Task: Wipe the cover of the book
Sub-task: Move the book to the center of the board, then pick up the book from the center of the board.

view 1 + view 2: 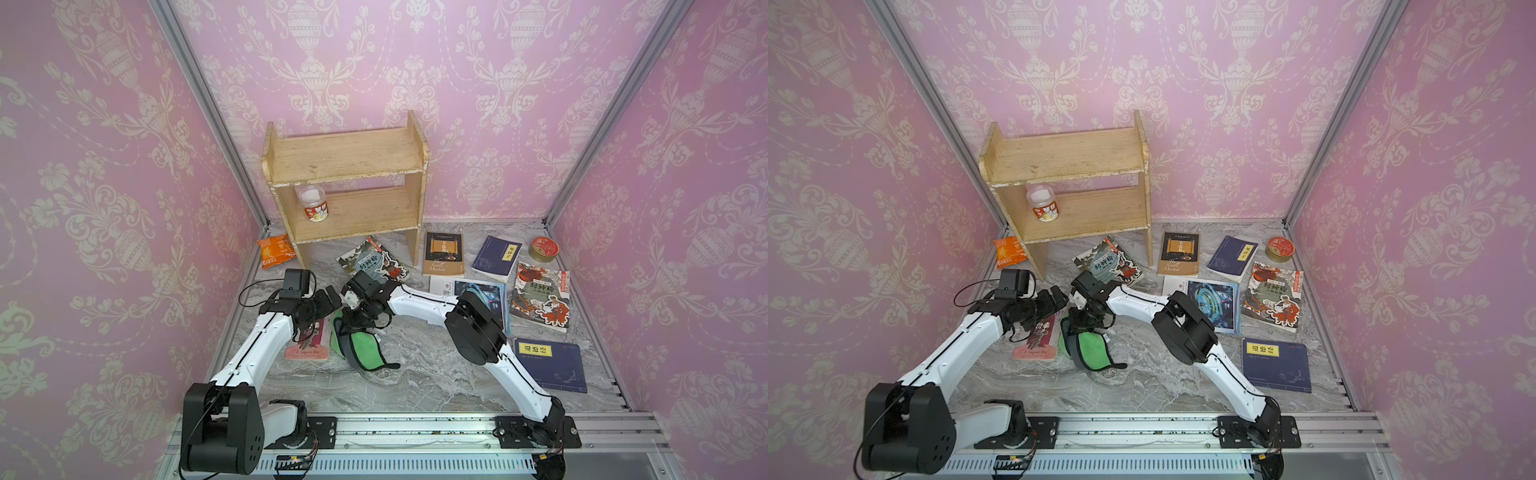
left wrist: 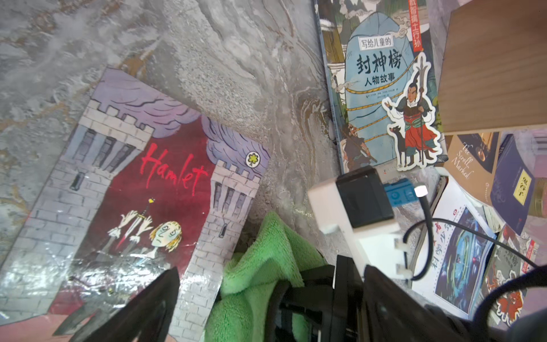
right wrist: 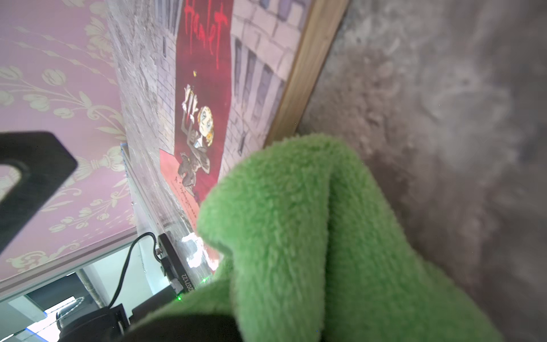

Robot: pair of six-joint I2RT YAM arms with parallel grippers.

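Note:
The book (image 1: 308, 347) (image 2: 133, 192) is a red and grey "Hamlet" paperback lying flat on the marble table, left of centre. My left gripper (image 1: 332, 297) (image 2: 270, 284) hovers over the book's far right corner, its black fingers (image 2: 159, 296) spread wide and open, holding nothing. A green fluffy cloth (image 1: 363, 345) (image 2: 260, 260) (image 3: 310, 237) with dark trim rests on the table against the book's right edge. My right gripper (image 1: 359, 322) is shut on the cloth's upper fold; in the right wrist view the cloth hides its jaws. The book's cover (image 3: 201, 88) lies bare.
A wooden shelf (image 1: 345, 183) holding a jar (image 1: 313, 205) stands at the back. An orange snack packet (image 1: 276, 249) lies beside it. Several other books, the nearest (image 1: 374, 262) just behind the grippers, cover the right half. A red tin (image 1: 544, 248) sits far right.

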